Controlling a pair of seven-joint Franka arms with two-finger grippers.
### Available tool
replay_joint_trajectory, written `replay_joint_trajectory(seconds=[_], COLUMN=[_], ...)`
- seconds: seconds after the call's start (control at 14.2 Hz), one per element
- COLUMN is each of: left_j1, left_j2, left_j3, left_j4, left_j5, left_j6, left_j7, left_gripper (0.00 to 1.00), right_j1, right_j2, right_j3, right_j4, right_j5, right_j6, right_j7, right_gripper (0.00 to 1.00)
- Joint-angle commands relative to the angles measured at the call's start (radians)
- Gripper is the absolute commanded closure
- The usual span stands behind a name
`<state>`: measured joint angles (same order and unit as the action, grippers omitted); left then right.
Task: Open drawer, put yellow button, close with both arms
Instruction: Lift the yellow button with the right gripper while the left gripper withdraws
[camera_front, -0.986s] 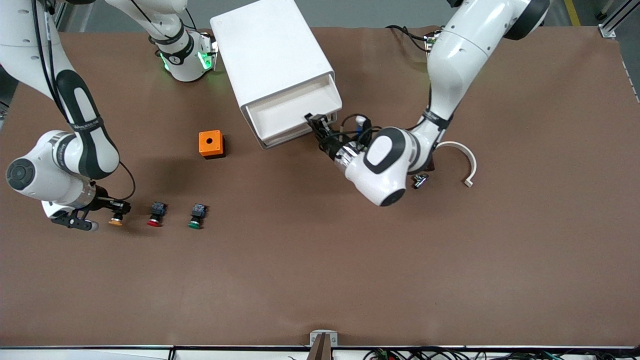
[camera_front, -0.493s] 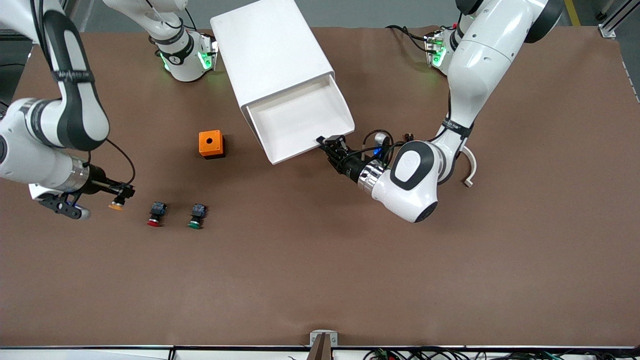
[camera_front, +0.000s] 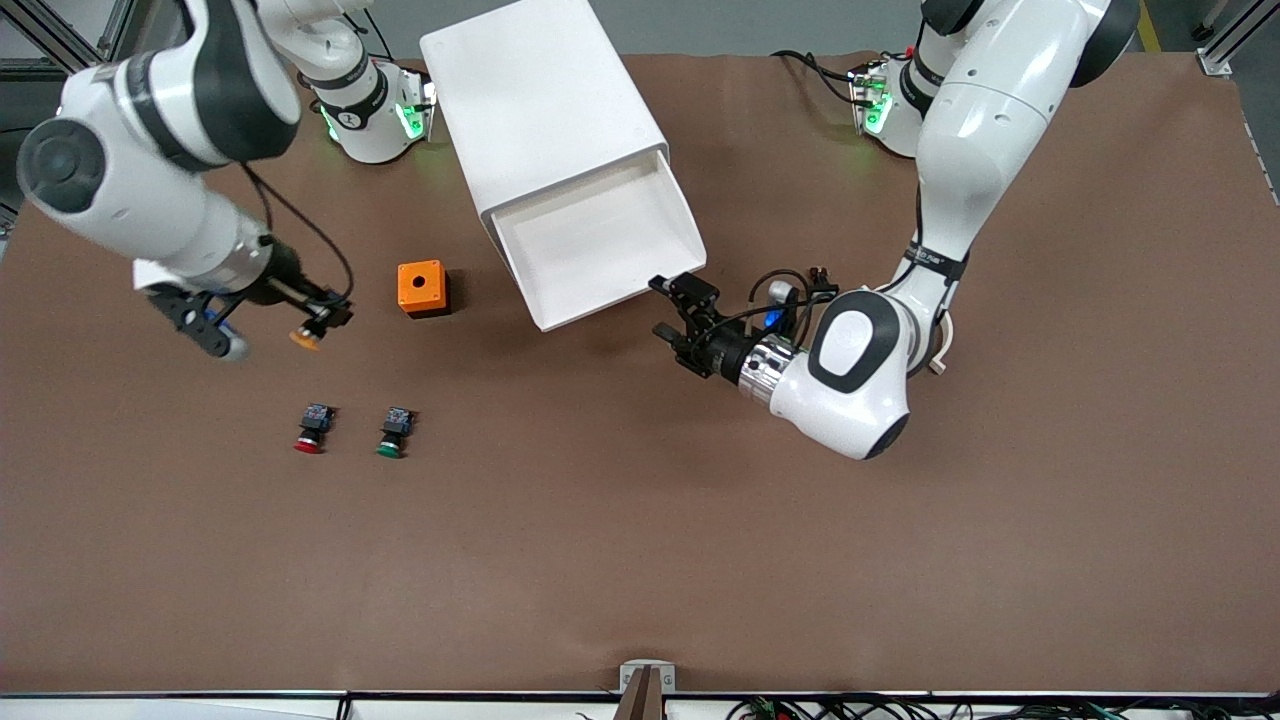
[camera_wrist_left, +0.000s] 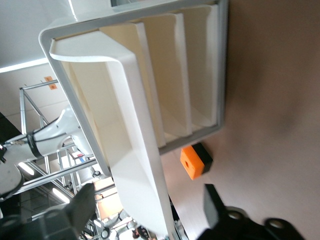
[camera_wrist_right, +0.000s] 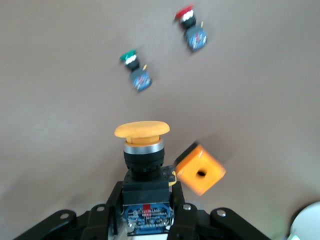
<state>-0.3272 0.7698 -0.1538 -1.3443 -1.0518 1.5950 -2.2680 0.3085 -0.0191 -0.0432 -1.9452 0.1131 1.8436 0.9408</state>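
The white cabinet (camera_front: 545, 110) stands at the robots' edge of the table with its top drawer (camera_front: 600, 240) pulled out and empty. My left gripper (camera_front: 672, 308) is open, high over the table just off the drawer's front corner at the left arm's end. In the left wrist view the drawer front (camera_wrist_left: 135, 150) runs between my spread fingers (camera_wrist_left: 212, 205) without touching them. My right gripper (camera_front: 322, 320) is shut on the yellow button (camera_front: 305, 338) and holds it above the table beside the orange box (camera_front: 422, 288). In the right wrist view the yellow button (camera_wrist_right: 142, 150) sits cap outward in my right gripper (camera_wrist_right: 145, 200).
The red button (camera_front: 312, 428) and green button (camera_front: 394, 432) lie on the table nearer the front camera than the orange box. They also show in the right wrist view, red (camera_wrist_right: 192, 30) and green (camera_wrist_right: 135, 67). A white curved piece (camera_front: 942, 335) lies by the left arm's elbow.
My left gripper pulled the drawer out, then opened and backed off its corner. My right gripper lifted the yellow button from beside the red button and carried it toward the orange box.
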Motion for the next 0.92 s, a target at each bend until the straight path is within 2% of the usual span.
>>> replay_joint_trajectory(seconds=[0.0, 0.14, 0.35, 0.7, 0.85], left_j1=[0.005, 0.007, 0.004, 0.005, 0.007], left_j2=[0.0, 0.0, -0.007, -0.041, -0.052], left_j3=[0.057, 0.085, 0.17, 0.229, 0.231], left_j4=[0.046, 0.066, 0.077, 0.077, 0.077], left_j5=[0.025, 0.081, 0.117, 0.292, 0.392], left_j6=[-0.017, -0.015, -0.015, -0.015, -0.015], left_j7=[0.054, 0.105, 0.188, 0.362, 0.374], left_gripper=[0.0, 0.0, 0.0, 0.0, 0.0], right_j1=[0.131, 0.225, 0.314, 0.429, 0.471], right_j2=[-0.01, -0.009, 0.022, 0.137, 0.191], right_j3=[-0.012, -0.012, -0.012, -0.014, -0.014], right_j4=[0.038, 0.051, 0.083, 0.175, 0.215], right_j5=[0.013, 0.013, 0.014, 0.013, 0.011], right_j6=[-0.03, -0.014, 0.025, 0.084, 0.105], right_j7=[0.235, 0.388, 0.551, 0.749, 0.828], right_gripper=[1.0, 1.0, 1.0, 1.0, 1.0])
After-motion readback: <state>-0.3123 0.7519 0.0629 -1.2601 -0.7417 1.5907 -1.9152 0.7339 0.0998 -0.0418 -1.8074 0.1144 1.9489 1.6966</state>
